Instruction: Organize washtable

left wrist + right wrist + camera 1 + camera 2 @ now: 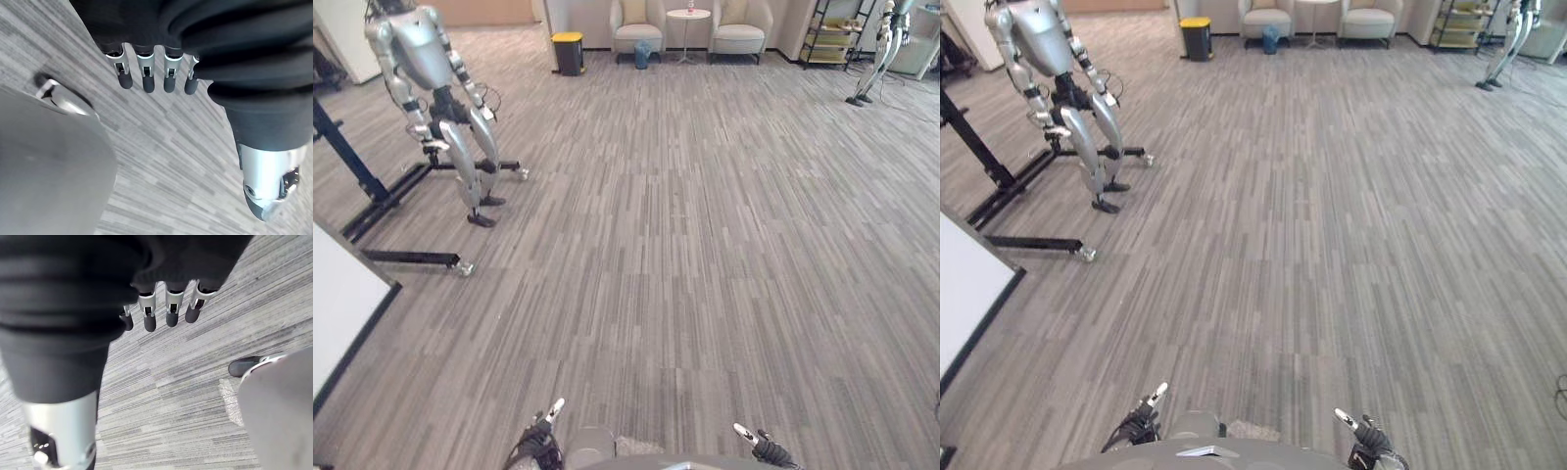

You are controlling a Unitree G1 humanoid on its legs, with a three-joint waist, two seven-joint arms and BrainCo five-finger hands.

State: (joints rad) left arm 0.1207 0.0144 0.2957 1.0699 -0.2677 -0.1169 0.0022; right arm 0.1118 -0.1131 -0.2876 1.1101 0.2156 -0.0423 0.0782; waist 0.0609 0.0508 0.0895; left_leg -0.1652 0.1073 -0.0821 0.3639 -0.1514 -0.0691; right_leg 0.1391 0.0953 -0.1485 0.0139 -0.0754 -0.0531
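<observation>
I am watching the left hand (146, 73) and right hand (171, 308) hanging low over grey carpet (705, 245), fingers straight and slightly apart (both relaxed); 1 humanoid robot (435, 88) is hanging far left.

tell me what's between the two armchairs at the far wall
A small round table stands between them, seen in both eye views.

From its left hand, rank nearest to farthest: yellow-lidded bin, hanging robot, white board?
From the left hand, in the left eye view:
1. White board, at the left edge.
2. Hanging robot, far left.
3. Yellow-lidded bin, by the back wall.
</observation>
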